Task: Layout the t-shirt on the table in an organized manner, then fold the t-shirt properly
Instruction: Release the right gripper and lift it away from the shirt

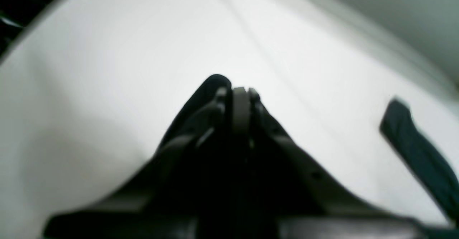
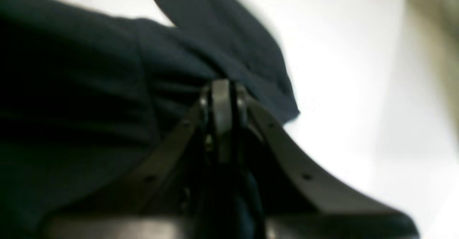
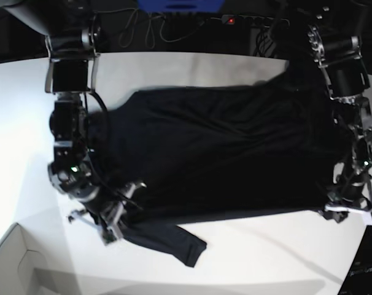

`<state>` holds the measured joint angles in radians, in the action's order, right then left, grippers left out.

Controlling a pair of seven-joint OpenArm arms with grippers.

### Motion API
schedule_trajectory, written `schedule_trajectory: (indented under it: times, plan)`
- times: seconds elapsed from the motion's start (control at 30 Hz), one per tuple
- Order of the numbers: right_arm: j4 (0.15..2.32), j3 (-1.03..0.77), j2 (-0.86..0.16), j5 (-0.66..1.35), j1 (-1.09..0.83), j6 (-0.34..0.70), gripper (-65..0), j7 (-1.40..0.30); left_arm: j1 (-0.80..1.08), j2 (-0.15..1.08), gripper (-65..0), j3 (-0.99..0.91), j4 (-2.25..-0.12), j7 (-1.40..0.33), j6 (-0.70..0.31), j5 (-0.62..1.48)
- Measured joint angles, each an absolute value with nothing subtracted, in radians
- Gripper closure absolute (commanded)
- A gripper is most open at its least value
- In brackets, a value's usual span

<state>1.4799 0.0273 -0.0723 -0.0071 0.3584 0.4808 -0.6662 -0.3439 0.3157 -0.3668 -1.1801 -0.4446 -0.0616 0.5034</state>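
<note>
right wrist view is showing the right gripper [image 2: 223, 99] pinching a bunched fold of the t-shirt [image 2: 89, 88], jaws clamped together. the left gripper [image 1: 239, 95] is sitting clenched over the table [image 1: 89, 70]. the shirt is lying spread across the tabletop between both arms.

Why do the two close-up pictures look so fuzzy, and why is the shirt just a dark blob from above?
Left wrist view: the claw sits too near the lens, so it blurs; the white table glares. Right wrist view: the claw and the t-shirt are both soft. Base view: the black t-shirt swallows light, so folds barely show; edges curve from lens distortion.
</note>
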Motion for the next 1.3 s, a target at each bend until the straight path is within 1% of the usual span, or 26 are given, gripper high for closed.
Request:
schedule_trajectory:
  times: [0.1, 0.2, 0.37, 0.47, 0.53, 0.6, 0.73, 0.83, 0.9, 0.97, 1.03, 1.1, 1.17, 1.3]
  plan:
    - [1.499, 0.058, -0.059, -0.002, 0.413, 0.484, 0.0, -0.663, -0.376, 0.323, 0.0, -0.385, -1.185, -0.442, -0.060, 0.507]
    - [1.468, 0.095, -0.055, -0.008, 0.471, 0.484, 0.0, -0.661, -0.374, 0.359, 0.0, -0.390, -1.185, -0.443, -0.064, 0.506]
    - [1.277, 0.113, 0.004, -0.011, 0.586, 0.485, 0.0, -0.650, -0.403, 0.352, 0.0, -0.390, -1.181, -0.449, -0.064, 0.501]
    - [1.151, 0.114, 0.046, -0.005, 0.635, 0.485, 0.0, -0.575, -0.413, 0.360, 0.0, -0.389, -1.182, -0.436, -0.072, 0.502]
    - [1.054, 0.115, 0.062, -0.007, 0.662, 0.485, -0.8, -0.559, -0.408, 0.380, 0.0, -0.390, -1.179, -0.439, -0.071, 0.500]
    - [0.978, 0.115, 0.065, -0.012, 0.676, 0.485, -6.0, -0.562, -0.408, 0.391, 0.0, -0.393, -1.163, -0.435, -0.068, 0.498]
    - [0.939, 0.115, 0.064, -0.018, 0.675, 0.485, -22.7, -0.571, -0.408, 0.405, -0.4, -0.393, -1.111, -0.436, -0.067, 0.503]
    - [0.992, 0.110, 0.056, -0.015, 0.657, 0.484, -31.6, -0.562, -0.408, 0.416, -3.6, -0.393, -1.072, -0.436, -0.067, 0.502]
    - [1.079, 0.108, 0.028, -0.012, 0.614, 0.484, -36.2, -0.564, -0.408, 0.416, -9.5, -0.393, -1.048, -0.436, -0.069, 0.504]
    - [1.201, 0.103, 0.008, -0.019, 0.550, 0.478, -39.0, -0.603, -0.408, 0.414, -16.9, -0.393, -1.028, -0.445, -0.066, 0.503]
    - [1.340, 0.097, -0.020, -0.004, 0.467, 0.479, -39.9, -0.650, -0.400, 0.410, -24.3, -0.393, -1.030, -0.440, -0.064, 0.502]
    - [1.438, 0.084, -0.041, -0.007, 0.396, 0.482, -39.9, -0.681, -0.395, 0.401, -28.2, -0.396, -1.033, -0.438, -0.071, 0.508]
    - [1.501, 0.078, -0.057, -0.020, 0.322, 0.477, -40.0, -0.701, -0.380, 0.396, -30.6, -0.401, -1.038, -0.437, -0.075, 0.514]
    - [1.615, 0.030, -0.071, -0.005, 0.150, 0.482, -40.0, -0.695, -0.283, 0.393, -31.5, -0.503, -1.144, -0.440, -0.067, 0.608]
